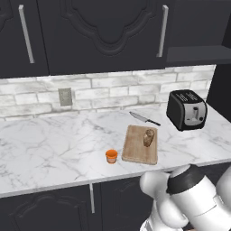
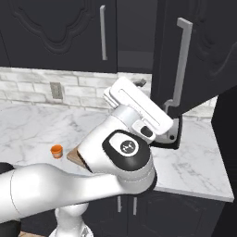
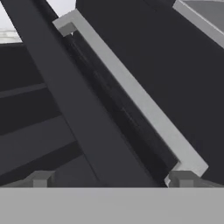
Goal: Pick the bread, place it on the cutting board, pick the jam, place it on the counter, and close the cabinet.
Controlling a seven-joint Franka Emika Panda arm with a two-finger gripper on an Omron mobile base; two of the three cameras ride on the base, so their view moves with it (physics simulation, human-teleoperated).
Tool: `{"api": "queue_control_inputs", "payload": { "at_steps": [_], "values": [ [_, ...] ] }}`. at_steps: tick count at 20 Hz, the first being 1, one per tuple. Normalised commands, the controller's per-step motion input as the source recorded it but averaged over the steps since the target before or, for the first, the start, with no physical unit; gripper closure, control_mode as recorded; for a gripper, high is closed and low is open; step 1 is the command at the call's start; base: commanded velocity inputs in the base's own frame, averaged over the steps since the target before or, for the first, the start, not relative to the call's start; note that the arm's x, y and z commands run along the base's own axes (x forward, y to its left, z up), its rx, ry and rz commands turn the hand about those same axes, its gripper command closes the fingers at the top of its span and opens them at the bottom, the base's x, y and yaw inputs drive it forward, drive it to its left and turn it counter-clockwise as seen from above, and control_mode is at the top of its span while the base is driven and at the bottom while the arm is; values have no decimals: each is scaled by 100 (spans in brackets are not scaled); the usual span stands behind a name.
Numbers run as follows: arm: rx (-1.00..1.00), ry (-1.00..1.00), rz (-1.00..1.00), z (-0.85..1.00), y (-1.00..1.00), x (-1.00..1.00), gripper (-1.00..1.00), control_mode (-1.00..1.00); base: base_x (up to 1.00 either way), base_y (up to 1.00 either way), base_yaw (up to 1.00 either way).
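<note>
Fingertips (image 3: 40, 178) spread wide at the bottom of the hand view, gripping nothing, with the right-hand tip just under the lower end of a long silver bar handle (image 3: 131, 92). Handle running diagonally from upper left to lower right of that view, mounted on the dark door of the cabinet (image 3: 175, 65), door edge and shadowed interior shelves to its left.

Gripper (image 2: 169, 133) seen in the right base view at centre right, raised against the lower edge of the swung-open cabinet door, beside the foot of the same handle, white arm sweeping up from lower left. Contact between fingers and handle impossible to judge.

Bread (image 1: 149, 137) standing upright on the cutting board (image 1: 137, 151), right of centre in the left base view, toward the board's upper right part. Jam (image 1: 111, 156) sitting on the counter (image 1: 49, 144) just beside the board's lower left corner, apart from it. Knife (image 1: 144, 118) lying on the marble just beyond the board's far edge; black toaster (image 1: 187, 109) further right, near the counter's end. Wall outlet (image 1: 65, 96) set in the pale brick backsplash at centre left. Closed upper doors with silver handles across the top of the frame.
</note>
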Motion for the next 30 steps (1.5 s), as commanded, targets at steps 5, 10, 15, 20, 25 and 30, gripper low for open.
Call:
{"api": "queue_control_inputs", "payload": {
  "at_steps": [5, 10, 15, 20, 25, 30],
  "values": [
    [9, 5, 29, 0, 0, 35, -100, -100, 0, 0, 0],
    [14, 5, 26, 0, 0, 31, -100, -100, 0, 0, 0],
    [5, 2, 25, -2, 0, 17, -100, -100, 0, 0, 0],
    [0, 0, 20, -8, -6, 10, -100, -100, 0, 0, 0],
    [0, 0, 24, -18, -10, 23, -100, -100, 0, 0, 0],
    [0, 0, 23, -13, -11, 26, -100, -100, 0, 0, 0]
  ]
}}
